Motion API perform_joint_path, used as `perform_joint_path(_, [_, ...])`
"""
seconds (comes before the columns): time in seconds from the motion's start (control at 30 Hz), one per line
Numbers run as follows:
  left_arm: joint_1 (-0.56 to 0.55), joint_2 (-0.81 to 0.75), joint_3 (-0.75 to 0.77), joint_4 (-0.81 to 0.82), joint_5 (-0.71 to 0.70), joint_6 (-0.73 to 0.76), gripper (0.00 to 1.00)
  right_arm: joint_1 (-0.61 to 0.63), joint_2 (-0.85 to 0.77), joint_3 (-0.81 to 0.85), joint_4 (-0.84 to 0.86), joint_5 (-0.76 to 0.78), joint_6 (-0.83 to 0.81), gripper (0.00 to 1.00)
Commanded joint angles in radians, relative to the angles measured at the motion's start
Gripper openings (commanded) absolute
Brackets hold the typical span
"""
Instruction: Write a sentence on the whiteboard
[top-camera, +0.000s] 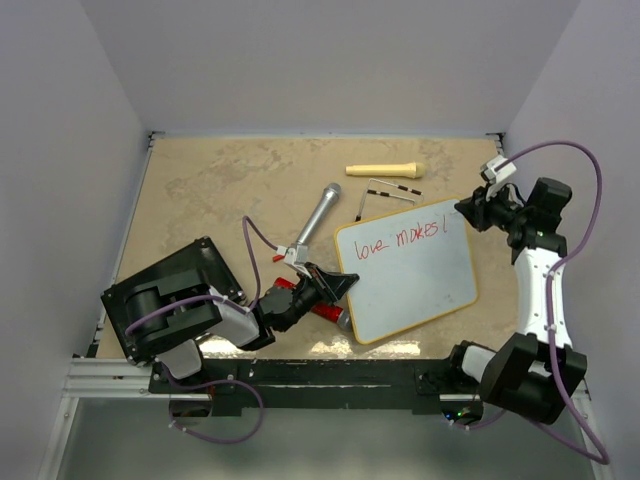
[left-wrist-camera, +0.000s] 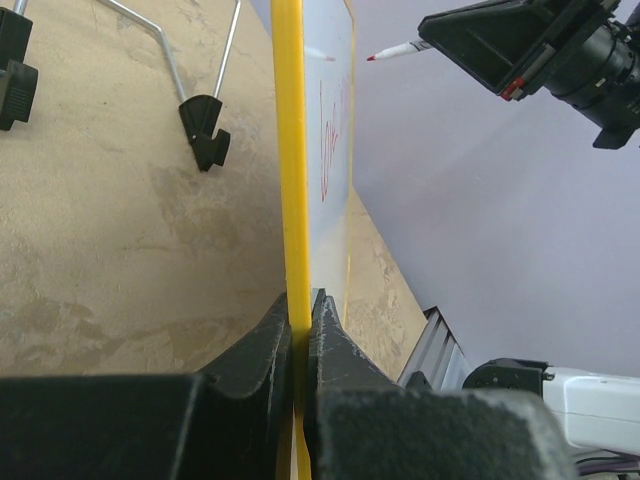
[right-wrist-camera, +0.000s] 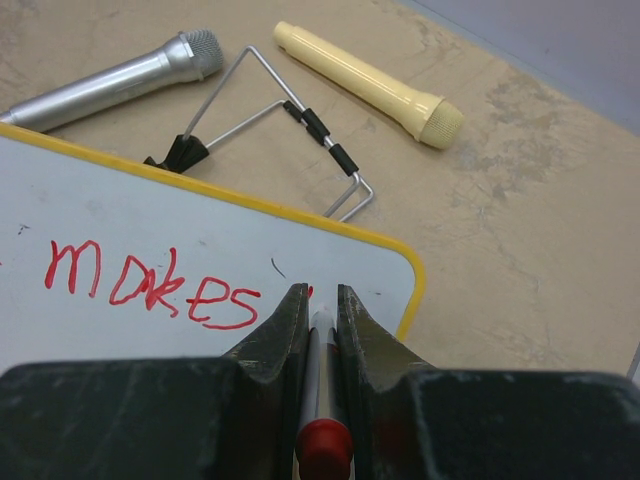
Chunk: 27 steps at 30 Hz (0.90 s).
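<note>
The whiteboard (top-camera: 420, 290), white with a yellow rim, lies tilted on the table right of centre. The sentence (top-camera: 400, 240) in red reads "love makes l" along its top. My left gripper (top-camera: 345, 285) is shut on the board's left edge; in the left wrist view its jaws (left-wrist-camera: 300, 312) pinch the yellow rim (left-wrist-camera: 288, 150). My right gripper (top-camera: 472, 210) is shut on a red-capped marker (right-wrist-camera: 320, 385), whose tip sits just right of "makes" (right-wrist-camera: 150, 285) near the board's top right corner. The marker tip (left-wrist-camera: 375, 57) appears slightly off the surface.
A silver microphone (top-camera: 318, 215) lies left of the board. A cream microphone (top-camera: 385, 169) lies behind it, with a wire stand (top-camera: 385, 192) in between. A red object (top-camera: 325, 312) lies partly under the left gripper. Walls close in on three sides.
</note>
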<state>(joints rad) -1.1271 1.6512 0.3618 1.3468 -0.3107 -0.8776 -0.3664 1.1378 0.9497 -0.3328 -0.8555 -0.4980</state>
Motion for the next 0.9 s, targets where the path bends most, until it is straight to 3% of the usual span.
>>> perform_joint_path(0.0, [0.001, 0.013, -0.018, -0.057, 0.015, 0.127, 0.00, 0.001, 0.036, 0.021, 0.051, 0.018, 0.036, 0.00])
perform_joint_path(0.87, [0.006, 0.021, -0.023, -0.038, 0.022, 0.124, 0.00, 0.001, 0.065, 0.032, -0.084, -0.004, -0.067, 0.00])
